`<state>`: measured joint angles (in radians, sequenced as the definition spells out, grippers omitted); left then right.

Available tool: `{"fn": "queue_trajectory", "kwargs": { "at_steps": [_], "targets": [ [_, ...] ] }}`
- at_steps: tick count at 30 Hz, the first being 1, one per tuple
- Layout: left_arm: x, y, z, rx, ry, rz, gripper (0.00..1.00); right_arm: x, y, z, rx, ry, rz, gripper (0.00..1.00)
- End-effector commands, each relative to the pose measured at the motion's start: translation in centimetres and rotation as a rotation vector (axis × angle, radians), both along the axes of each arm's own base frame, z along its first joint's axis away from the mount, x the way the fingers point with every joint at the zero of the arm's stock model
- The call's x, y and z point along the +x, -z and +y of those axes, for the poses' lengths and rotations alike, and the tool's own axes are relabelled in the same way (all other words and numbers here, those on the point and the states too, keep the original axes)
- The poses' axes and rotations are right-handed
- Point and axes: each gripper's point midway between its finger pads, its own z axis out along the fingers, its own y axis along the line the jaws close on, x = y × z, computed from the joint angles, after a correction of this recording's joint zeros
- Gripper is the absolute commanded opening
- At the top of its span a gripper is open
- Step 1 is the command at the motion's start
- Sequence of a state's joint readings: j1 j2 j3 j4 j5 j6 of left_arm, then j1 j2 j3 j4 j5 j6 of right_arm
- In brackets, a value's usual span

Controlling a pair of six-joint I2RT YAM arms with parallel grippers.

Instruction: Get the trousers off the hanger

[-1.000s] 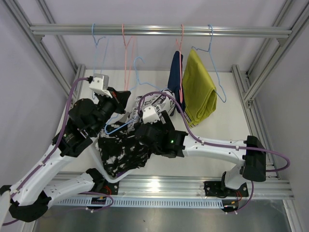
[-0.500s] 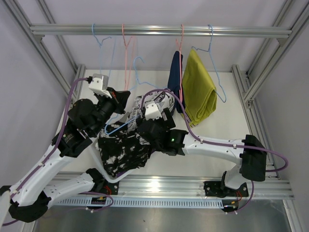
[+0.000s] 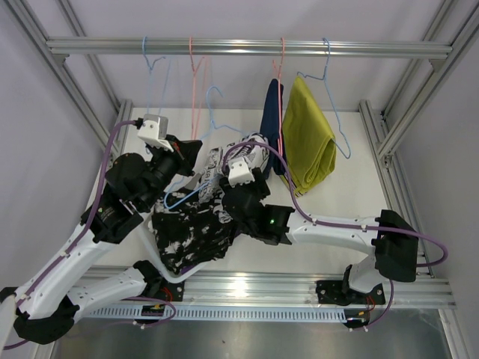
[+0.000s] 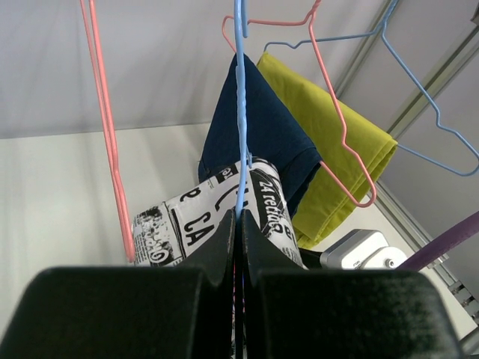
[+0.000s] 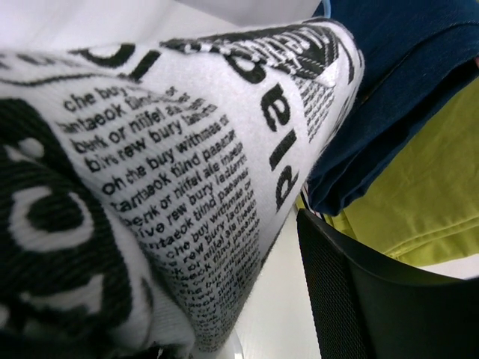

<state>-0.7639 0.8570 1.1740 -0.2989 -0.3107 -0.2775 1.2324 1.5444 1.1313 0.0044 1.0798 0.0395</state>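
Note:
The white trousers with black print [image 3: 251, 153] hang folded over a blue hanger [image 3: 215, 120], whose hook sits below the rail. My left gripper [image 3: 192, 166] is shut on that hanger's wire [image 4: 240, 149], the printed trousers [image 4: 191, 224] just beyond its tips. My right gripper [image 3: 238, 157] is open around the printed trousers [image 5: 172, 172]. One black finger [image 5: 352, 299] stands a little off the cloth; the other is hidden behind it. Navy trousers [image 3: 272, 123] and mustard yellow trousers [image 3: 307, 138] hang on the rail to the right. A black-and-white splotched pair [image 3: 191, 232] lies in a white-rimmed basket.
Bare blue [image 3: 153, 67] and pink hangers [image 3: 196, 75] hang from the metal rail [image 3: 247, 48] at the left. The navy pair is on a pink hanger [image 4: 337, 120] and the yellow pair on a blue hanger [image 4: 430, 105]. Frame posts line both sides.
My right gripper has moved up and farther onto the printed trousers, and its jaws have narrowed. The left gripper has held the blue hanger still.

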Motion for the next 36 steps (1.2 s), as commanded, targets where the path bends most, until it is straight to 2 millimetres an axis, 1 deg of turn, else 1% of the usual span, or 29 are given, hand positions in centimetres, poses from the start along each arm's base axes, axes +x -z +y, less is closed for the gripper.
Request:
{"fn": "queue_trajectory", "kwargs": {
  "at_steps": [1,2,4,6,8,9,11,12,15,19,22,24,26,28,30,31,34,36],
  "targets": [
    [-0.4,-2.4,0.2,-0.039,0.007,-0.076,0.0,1.0,-4.2,-1.1,0.153,0.072,-0.09,0.66],
    [-0.4,-2.2,0.2,-0.036,0.007,-0.074,0.0,1.1,-4.4,-1.2,0.162,0.075,-0.093,0.66],
    [-0.4,-2.4,0.2,-0.038,0.007,-0.076,0.0,1.3,-4.5,-1.1,0.169,0.059,-0.089,0.69],
    [-0.4,-2.4,0.3,-0.038,0.005,-0.078,0.0,1.4,-4.8,-1.1,0.19,0.04,-0.078,0.73],
    [-0.3,-2.4,0.3,-0.037,0.004,-0.078,0.0,1.4,-4.5,-0.8,0.209,0.01,-0.05,0.79],
    [-0.3,-2.3,0.3,-0.035,0.004,-0.076,0.01,1.3,-4.7,-0.8,0.223,0.001,-0.044,0.81],
    [-0.3,-2.3,0.2,-0.035,0.004,-0.076,0.0,1.2,-4.5,-0.8,0.242,-0.014,-0.022,0.84],
    [-0.3,-2.3,0.2,-0.034,0.004,-0.075,0.0,1.1,-4.3,-0.9,0.244,-0.018,-0.015,0.84],
    [-0.3,-2.4,0.2,-0.037,0.005,-0.077,0.0,1.1,-4.8,-1.2,0.273,-0.02,-0.02,0.84],
    [-0.3,-2.4,0.4,-0.034,0.001,-0.078,0.0,1.7,-4.9,-1.8,0.296,-0.011,-0.026,0.84],
    [-0.3,-2.1,0.3,-0.029,0.001,-0.074,0.01,2.0,-4.9,-1.5,0.314,-0.024,-0.013,0.85],
    [-0.3,-2.3,0.4,-0.032,-0.001,-0.079,0.0,1.9,-5.0,-1.0,0.339,-0.062,0.008,0.85],
    [-0.3,-2.2,0.4,-0.029,0.0,-0.079,0.01,2.2,-5.2,-1.2,0.381,-0.072,0.024,0.85],
    [-0.4,-2.4,0.4,-0.031,0.0,-0.081,0.0,2.1,-5.1,-0.9,0.405,-0.104,0.051,0.86],
    [-0.4,-2.4,0.4,-0.033,0.0,-0.082,0.01,1.8,-5.4,-1.0,0.422,-0.121,0.063,0.87],
    [-0.4,-2.5,0.4,-0.034,0.002,-0.083,0.0,1.5,-5.5,-0.7,0.43,-0.149,0.077,0.88],
    [-0.4,-2.4,0.4,-0.032,0.003,-0.082,0.01,1.0,-6.3,-0.3,0.472,-0.194,0.095,0.89],
    [-0.4,-2.3,0.4,-0.031,0.003,-0.081,0.01,0.6,-6.1,-0.4,0.472,-0.204,0.118,0.9]
  ]
}}
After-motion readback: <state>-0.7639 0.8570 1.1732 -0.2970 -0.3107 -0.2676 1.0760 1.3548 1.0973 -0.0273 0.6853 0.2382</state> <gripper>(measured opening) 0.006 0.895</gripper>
